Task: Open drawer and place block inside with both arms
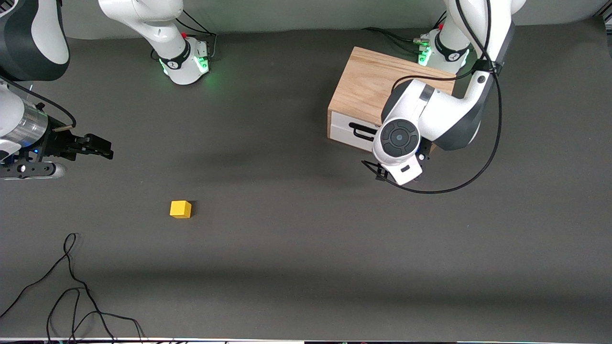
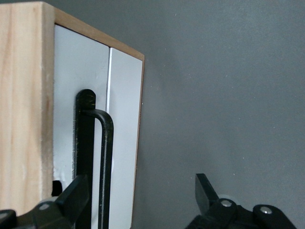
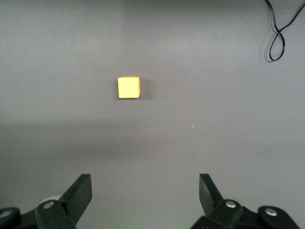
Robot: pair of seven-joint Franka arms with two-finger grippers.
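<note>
Loose black cable (image 1: 71, 282) lay nearest; yellow block (image 1: 180, 209) sat untouched, drawer (image 1: 351, 130) was closed. Left claw (image 2: 138, 200) gaped at the handle (image 2: 106, 162); right claw (image 3: 143, 195) waited, spread.

Both arms (image 1: 430, 114) are glossy white shells with dark grey joint sections, and the bases glow green with small red bits next to the lights. Black cables (image 1: 492, 119) loop loosely along the left one, which has a round grey cap with concentric rings. The right arm has a silver metal cuff, and its pincer (image 1: 107, 147) is matte black. The wrist views show black fingers (image 3: 81, 191) with small silver screws.
</note>
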